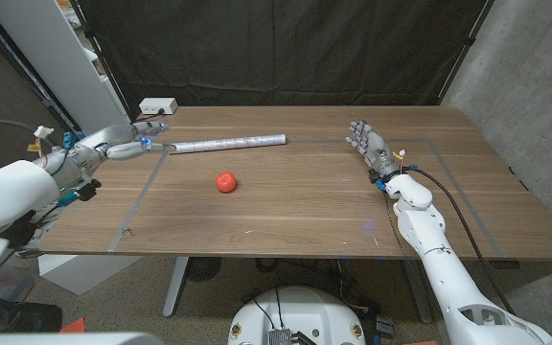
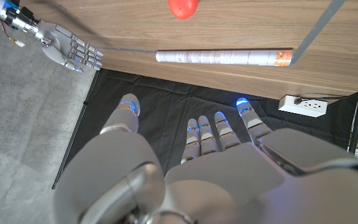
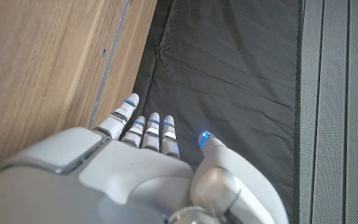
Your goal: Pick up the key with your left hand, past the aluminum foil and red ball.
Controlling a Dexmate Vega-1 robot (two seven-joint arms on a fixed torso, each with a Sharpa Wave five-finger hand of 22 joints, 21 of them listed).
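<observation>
In the head view, the left hand [image 1: 134,147] is hovering with fingers apart and empty at the far left of the brown wooden table [image 1: 305,211], near the long silver aluminium foil roll [image 1: 228,143] and the small red ball [image 1: 225,181]. The right hand [image 1: 370,146] is waiting with fingers apart, holding nothing. I cannot find the key; it would likely be thin, rigid and slippery, best pinched by its edges.

The left wrist view is showing the foil roll's printed label.

The right wrist view is showing the table's edge and a black curtain [image 3: 229,62].

Foil roll [image 1: 230,143] lying across the far surface [image 1: 295,216], ball [image 1: 225,181] just in front, left hand [image 1: 127,146] at the roll's left end, right hand [image 1: 370,146] far right
</observation>
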